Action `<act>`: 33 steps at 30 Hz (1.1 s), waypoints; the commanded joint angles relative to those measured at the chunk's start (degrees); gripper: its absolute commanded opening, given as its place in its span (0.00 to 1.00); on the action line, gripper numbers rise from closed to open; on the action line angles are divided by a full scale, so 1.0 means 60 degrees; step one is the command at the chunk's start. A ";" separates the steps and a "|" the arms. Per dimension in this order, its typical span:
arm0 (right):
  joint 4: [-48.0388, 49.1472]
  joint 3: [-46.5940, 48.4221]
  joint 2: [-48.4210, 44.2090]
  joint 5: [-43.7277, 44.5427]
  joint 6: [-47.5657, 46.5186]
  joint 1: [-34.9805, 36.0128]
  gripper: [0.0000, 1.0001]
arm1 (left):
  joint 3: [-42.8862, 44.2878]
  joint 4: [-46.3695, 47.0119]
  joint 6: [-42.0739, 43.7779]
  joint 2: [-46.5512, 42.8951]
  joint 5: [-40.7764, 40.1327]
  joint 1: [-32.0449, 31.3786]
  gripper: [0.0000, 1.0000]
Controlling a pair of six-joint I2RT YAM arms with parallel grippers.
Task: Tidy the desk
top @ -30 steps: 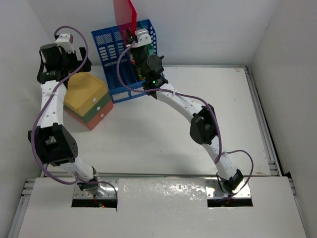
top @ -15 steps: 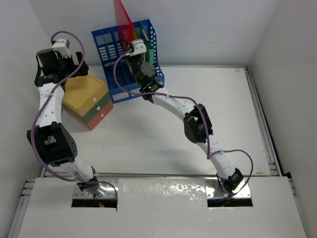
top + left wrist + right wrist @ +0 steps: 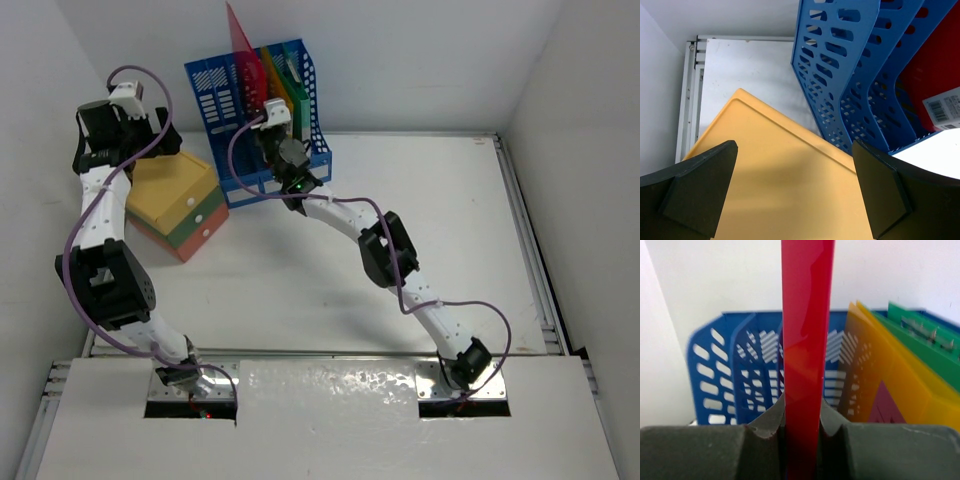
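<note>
The white desk (image 3: 420,230) carries a blue slotted file rack (image 3: 215,95) at the back left. My right gripper (image 3: 268,112) is shut on a red folder (image 3: 240,55), held upright in one of the rack's slots; in the right wrist view the red folder (image 3: 805,340) stands edge-on between my fingers (image 3: 765,420). An orange folder (image 3: 885,375) and a green folder (image 3: 925,340) stand in the slots to its right. My left gripper (image 3: 795,185) is open and empty above the yellow top of the drawer box (image 3: 780,180), left of the rack (image 3: 850,85).
The yellow-green-orange drawer box (image 3: 180,205) stands at the left beside the rack. White walls enclose the desk, with metal rails (image 3: 530,250) along its edges. The right arm stretches diagonally across the desk's middle.
My right gripper has moved down with the red folder, lowering it into the rack. The left arm has shifted only slightly.
</note>
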 commanded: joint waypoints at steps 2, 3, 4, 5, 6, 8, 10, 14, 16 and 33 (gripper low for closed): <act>0.0638 0.0279 0.0426 0.0080 0.0824 -0.0308 0.00 | -0.0115 0.0677 -0.0070 -0.0222 0.0156 0.0084 0.97; 0.0725 0.0264 0.0513 0.0080 0.0897 -0.0323 0.00 | -0.0173 0.0706 -0.0084 -0.0222 0.0199 0.0084 0.97; 0.0755 0.0307 0.0586 0.0051 0.0971 -0.0337 0.00 | -0.0173 0.0721 -0.0113 -0.0179 0.0214 0.0084 0.97; 0.0799 0.0351 0.0659 -0.0036 0.0913 -0.0352 0.00 | -0.0173 0.0736 -0.0128 -0.0149 0.0229 0.0070 0.97; 0.0814 0.0395 0.0733 -0.0066 0.0884 -0.0352 0.00 | -0.0159 0.0736 -0.0128 -0.0120 0.0229 0.0084 0.97; 0.0799 0.0279 0.0836 -0.0183 0.0782 -0.0352 0.00 | -0.0129 0.0721 -0.0099 -0.0032 0.0229 0.0070 0.97; 0.0872 -0.0160 0.0690 -0.0373 0.0621 -0.0352 0.00 | -0.0085 0.0692 -0.0070 0.0041 0.0215 0.0084 0.97; 0.0727 -0.0293 0.0426 -0.1179 0.0327 -0.0265 0.16 | 0.0236 0.0531 -0.0099 0.0188 0.0331 0.0084 0.97; 0.0594 -0.0453 0.0280 -0.1428 0.0268 -0.0250 0.35 | 0.0383 0.0429 -0.0128 0.0290 0.0419 0.0069 0.97; -0.0753 -0.6160 -0.5427 -0.4065 -0.1475 0.0131 0.99 | 0.1847 -0.1678 0.1087 -0.0748 -0.0311 0.0084 0.97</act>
